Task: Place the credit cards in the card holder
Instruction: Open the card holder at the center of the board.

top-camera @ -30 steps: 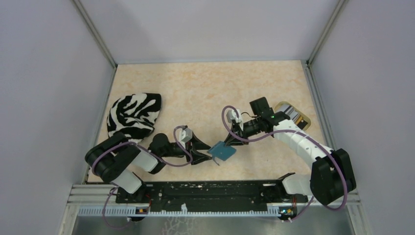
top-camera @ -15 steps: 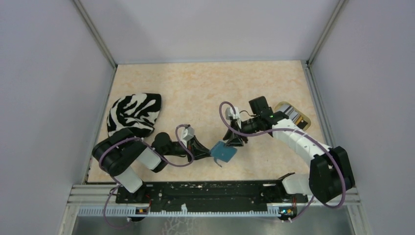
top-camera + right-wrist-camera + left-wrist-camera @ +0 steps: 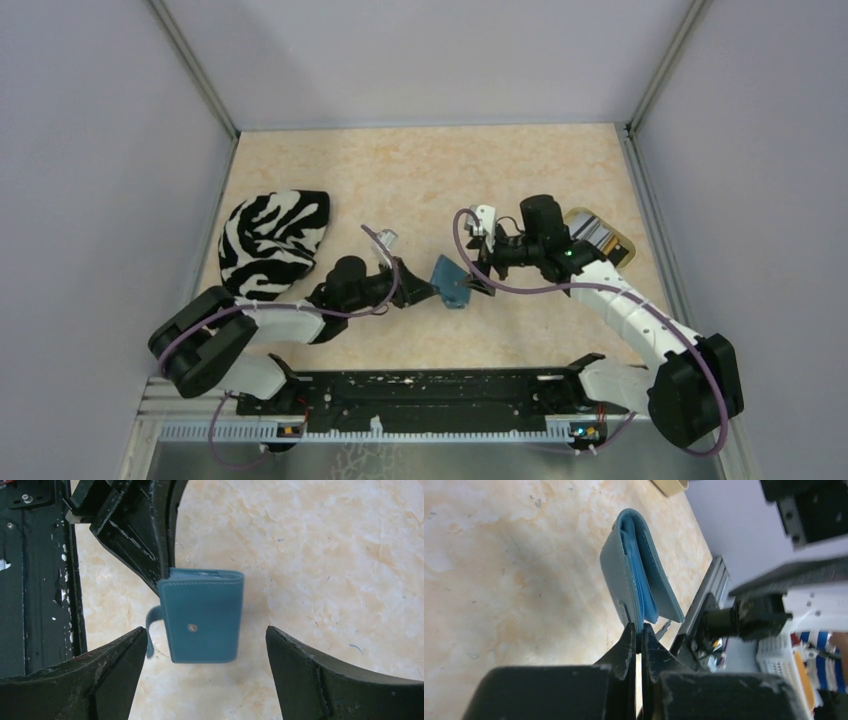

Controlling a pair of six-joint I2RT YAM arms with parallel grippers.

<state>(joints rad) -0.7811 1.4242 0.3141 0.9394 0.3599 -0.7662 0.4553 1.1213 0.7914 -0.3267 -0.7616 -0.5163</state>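
Card holder (image 3: pixel 450 282) now riding at about the same height, nearer table (image 3: pixel 400 180) centre. Your left claw (image 3: pixel 430 291) is clamping one cover's edge; right claw (image 3: pixel 482 283) is gaping wide, straddling it. Likely light, floppy, slick: you're wanting the opposite cover's edge.

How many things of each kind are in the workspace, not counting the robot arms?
Teal card holder: 1
Zebra-striped cloth: 1
Beige tray: 1 (contents partly hidden by the right arm)
Total: 3
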